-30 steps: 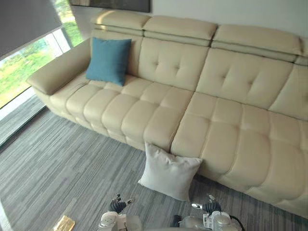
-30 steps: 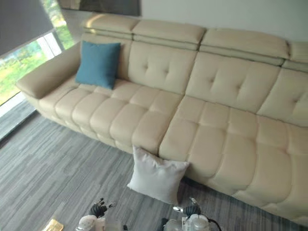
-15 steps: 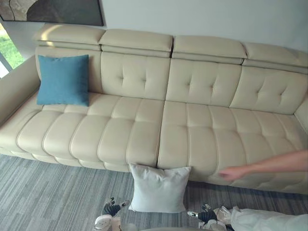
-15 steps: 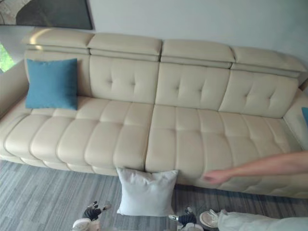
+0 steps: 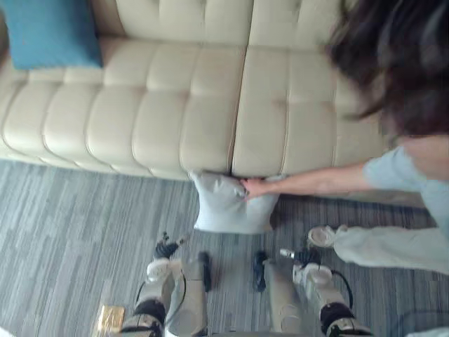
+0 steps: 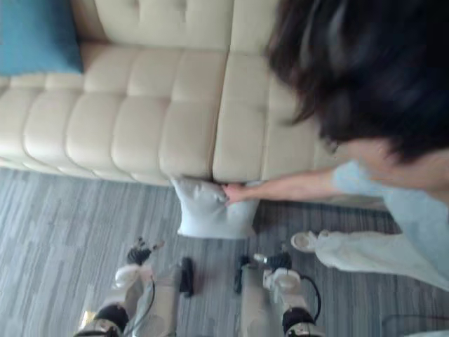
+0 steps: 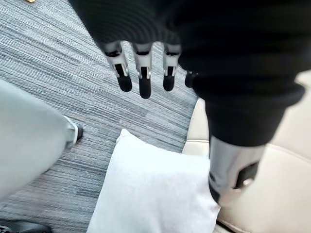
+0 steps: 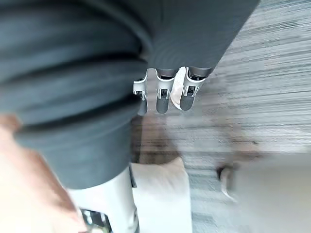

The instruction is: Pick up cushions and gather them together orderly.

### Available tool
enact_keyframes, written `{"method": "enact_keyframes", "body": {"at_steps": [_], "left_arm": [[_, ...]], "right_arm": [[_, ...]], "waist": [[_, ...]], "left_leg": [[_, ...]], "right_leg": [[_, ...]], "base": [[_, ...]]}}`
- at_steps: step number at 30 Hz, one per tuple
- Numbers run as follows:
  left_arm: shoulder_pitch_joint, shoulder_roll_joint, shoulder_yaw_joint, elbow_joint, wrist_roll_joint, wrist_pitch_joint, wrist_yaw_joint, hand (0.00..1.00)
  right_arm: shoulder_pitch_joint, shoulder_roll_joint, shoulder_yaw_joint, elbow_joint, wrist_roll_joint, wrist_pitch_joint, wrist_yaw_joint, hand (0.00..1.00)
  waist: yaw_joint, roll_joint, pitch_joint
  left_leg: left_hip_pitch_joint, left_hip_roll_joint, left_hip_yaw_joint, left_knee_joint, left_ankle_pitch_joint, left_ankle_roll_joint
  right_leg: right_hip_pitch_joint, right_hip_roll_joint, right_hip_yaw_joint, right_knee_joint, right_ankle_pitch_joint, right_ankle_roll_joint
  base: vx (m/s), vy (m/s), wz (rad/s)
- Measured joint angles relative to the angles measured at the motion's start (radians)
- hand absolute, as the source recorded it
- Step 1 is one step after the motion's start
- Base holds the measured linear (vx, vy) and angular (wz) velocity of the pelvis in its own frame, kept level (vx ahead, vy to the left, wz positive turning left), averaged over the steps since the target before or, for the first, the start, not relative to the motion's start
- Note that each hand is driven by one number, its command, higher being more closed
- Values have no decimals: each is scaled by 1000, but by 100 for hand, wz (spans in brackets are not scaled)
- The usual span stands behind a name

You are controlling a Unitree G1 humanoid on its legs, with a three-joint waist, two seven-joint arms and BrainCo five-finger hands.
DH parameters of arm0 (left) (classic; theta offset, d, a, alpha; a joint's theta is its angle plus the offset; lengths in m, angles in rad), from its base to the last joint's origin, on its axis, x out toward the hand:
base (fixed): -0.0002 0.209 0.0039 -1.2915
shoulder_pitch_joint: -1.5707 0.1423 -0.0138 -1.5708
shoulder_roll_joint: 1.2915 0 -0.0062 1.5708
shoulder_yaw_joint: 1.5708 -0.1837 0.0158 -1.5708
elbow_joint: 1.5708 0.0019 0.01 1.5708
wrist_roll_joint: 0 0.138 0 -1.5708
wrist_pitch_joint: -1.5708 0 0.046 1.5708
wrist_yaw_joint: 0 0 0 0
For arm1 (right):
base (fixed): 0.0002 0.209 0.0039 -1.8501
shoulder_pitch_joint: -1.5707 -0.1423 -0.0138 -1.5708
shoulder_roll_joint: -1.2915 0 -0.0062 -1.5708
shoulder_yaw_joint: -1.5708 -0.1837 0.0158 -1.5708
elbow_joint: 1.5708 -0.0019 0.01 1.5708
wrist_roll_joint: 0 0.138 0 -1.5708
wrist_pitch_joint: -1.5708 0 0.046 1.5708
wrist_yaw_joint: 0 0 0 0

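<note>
The sofa [image 5: 175, 105] sets the goal: the blue cushion [image 5: 49, 31] sits on the sofa's seat at its left end, so the gathering spot is probably beside it. A person [image 5: 400, 175] leans in before the sofa, and the person's hand [image 5: 254, 187] grips the top edge of the white cushion [image 5: 228, 203], which stands on the floor [image 5: 70, 232] against the sofa's front. It is best to wait until that grip clears, then take the white cushion by both side edges. The left hand [image 5: 167, 248] and right hand [image 5: 302, 258] hang in front of the sofa, fingers [image 7: 143, 82] straight, apart and empty.
</note>
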Motion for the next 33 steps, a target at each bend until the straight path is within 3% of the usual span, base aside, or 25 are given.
{"method": "enact_keyframes", "body": {"at_steps": [3,8,12,21,28,33], "left_arm": [[-102,8,24,-24,-29,-15,23,0],[-214,-5,38,-73,-45,-18,45,0],[-270,-45,23,-103,-44,-19,56,0],[-285,-70,-75,-148,-24,-20,72,0],[-181,-82,-162,-151,6,-20,72,0],[-15,-76,-216,-151,50,-18,50,0]], "right_arm": [[-119,0,-8,-9,40,-1,-29,0],[-299,33,-15,-46,59,-9,-68,0],[-399,65,-13,-79,59,-18,-80,0],[-385,71,50,-109,59,-19,-96,0],[-202,89,73,-164,57,-39,-93,0],[11,99,74,-198,35,-39,-65,0]], "waist": [[-1,-2,33],[-4,-3,98],[-4,-3,123],[-2,-3,123],[-7,-5,110],[-10,-11,59]], "left_leg": [[-156,5,-16,51,12,8],[-293,11,-26,91,32,-1],[-334,10,-42,99,32,-1],[-321,-1,-40,93,33,0],[-172,-8,-38,33,43,-2],[-10,-10,-14,-24,45,-5]], "right_leg": [[-152,-3,-9,51,12,-16],[-286,-5,-14,91,28,-35],[-315,-7,-33,97,28,-35],[-310,-18,-31,105,27,-35],[-164,-18,-34,57,27,-35],[-21,-15,-26,9,27,-35]], "base": [[-138,-36,7],[-14,-20,5],[72,9,7],[14,2,1],[-30,-26,0],[14,-10,-10]]}}
